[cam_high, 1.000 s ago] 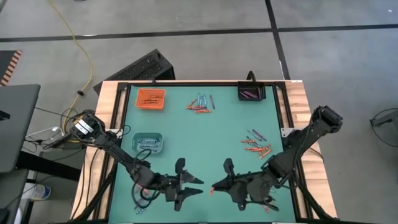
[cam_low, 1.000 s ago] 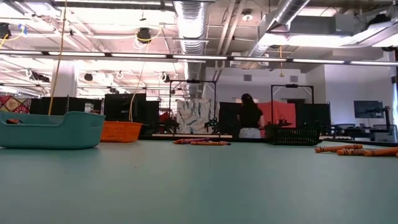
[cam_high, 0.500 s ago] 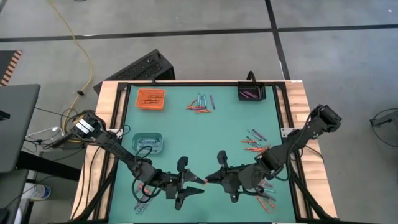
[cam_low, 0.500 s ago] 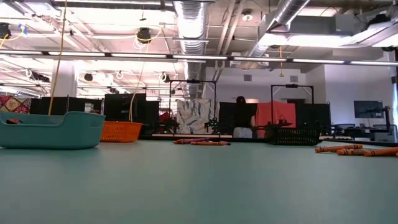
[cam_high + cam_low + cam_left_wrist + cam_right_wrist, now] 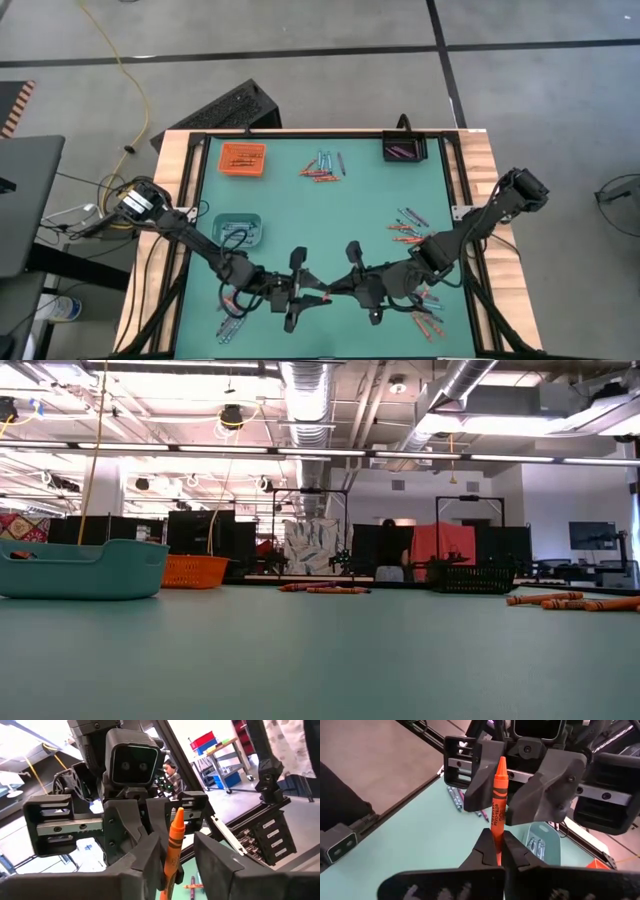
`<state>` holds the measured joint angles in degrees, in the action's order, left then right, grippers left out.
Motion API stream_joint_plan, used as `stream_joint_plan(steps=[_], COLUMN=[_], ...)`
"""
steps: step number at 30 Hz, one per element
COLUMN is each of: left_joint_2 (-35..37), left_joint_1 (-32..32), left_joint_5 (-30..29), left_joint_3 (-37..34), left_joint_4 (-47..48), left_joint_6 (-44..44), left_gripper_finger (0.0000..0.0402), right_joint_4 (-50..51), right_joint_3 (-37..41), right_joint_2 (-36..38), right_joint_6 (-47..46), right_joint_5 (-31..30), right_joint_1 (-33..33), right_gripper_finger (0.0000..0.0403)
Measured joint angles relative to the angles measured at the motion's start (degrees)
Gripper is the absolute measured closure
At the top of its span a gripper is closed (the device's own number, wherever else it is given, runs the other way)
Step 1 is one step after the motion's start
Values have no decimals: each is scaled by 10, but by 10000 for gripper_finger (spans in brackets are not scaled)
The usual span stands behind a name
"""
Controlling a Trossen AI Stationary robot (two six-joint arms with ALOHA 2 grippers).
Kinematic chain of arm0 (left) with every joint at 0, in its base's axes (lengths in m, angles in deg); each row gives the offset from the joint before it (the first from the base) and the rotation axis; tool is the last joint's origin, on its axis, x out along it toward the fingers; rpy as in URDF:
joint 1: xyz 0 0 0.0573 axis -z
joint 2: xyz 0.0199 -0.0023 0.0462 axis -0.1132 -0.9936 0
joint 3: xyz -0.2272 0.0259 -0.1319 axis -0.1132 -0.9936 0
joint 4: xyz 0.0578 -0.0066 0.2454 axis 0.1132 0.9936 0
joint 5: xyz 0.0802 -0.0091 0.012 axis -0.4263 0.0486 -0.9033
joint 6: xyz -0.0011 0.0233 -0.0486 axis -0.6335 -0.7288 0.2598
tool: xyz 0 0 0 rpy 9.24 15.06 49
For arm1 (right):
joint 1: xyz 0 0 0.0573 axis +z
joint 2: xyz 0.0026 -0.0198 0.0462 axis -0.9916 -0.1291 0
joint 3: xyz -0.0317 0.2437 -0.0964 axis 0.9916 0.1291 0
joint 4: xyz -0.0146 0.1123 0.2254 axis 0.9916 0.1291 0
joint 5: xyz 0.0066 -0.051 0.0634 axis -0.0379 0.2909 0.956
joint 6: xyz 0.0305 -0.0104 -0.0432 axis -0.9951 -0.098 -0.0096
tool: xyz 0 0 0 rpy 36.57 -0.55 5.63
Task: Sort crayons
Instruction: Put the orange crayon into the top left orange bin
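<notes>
— So where was the orange wax crayon?
— Pinched upright in the closed right hand, above the near middle of the green worktop.
— And the left hand?
— Facing it, fingers parted either side of the crayon's tip, apparently not clamped.

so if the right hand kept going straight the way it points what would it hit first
Most likely the left hand. The right hand is shut on an orange crayon whose tip already sits between the left hand's fingers, so pushing on would drive the crayon deeper toward that hand's body, though depth is hard to judge.
</notes>
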<state>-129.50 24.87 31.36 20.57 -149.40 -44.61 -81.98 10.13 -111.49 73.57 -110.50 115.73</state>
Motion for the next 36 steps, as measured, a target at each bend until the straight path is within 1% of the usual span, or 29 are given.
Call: stream_joint_plan(steps=[7,11,14,17,20,22,24,26,29,32,36], left_joint_2=[0,0,0,0,2,9,22,36,70,101,140], left_joint_1=[0,-1,-2,-8,-15,-21,-29,-37,-53,-76,-124], left_joint_5=[21,27,22,24,24,19,18,10,-27,-89,-147], left_joint_3=[0,0,0,1,1,1,0,0,0,0,0], left_joint_4=[9,22,40,57,80,107,157,203,280,403,573], left_joint_6=[-5,-4,-5,-1,4,7,12,15,11,13,26], left_gripper_finger=[383,392,395,396,396,396,396,396,396,396,396], right_joint_4=[6,23,39,51,68,87,113,148,214,284,329], right_joint_3=[0,0,0,0,0,0,0,0,0,0,26], right_joint_2=[0,0,0,-1,-1,-1,0,0,0,0,0], right_joint_6=[-1,-13,-27,-34,-34,-36,-50,-72,-119,-187,-247], right_joint_5=[1,1,1,-18,-49,-81,-128,-162,-196,-204,-202], right_joint_1=[0,-3,-6,-6,-6,-6,-7,-11,-17,-24,-28], right_gripper_finger=[403,402,393,366,321,286,250,215,176,161,163])
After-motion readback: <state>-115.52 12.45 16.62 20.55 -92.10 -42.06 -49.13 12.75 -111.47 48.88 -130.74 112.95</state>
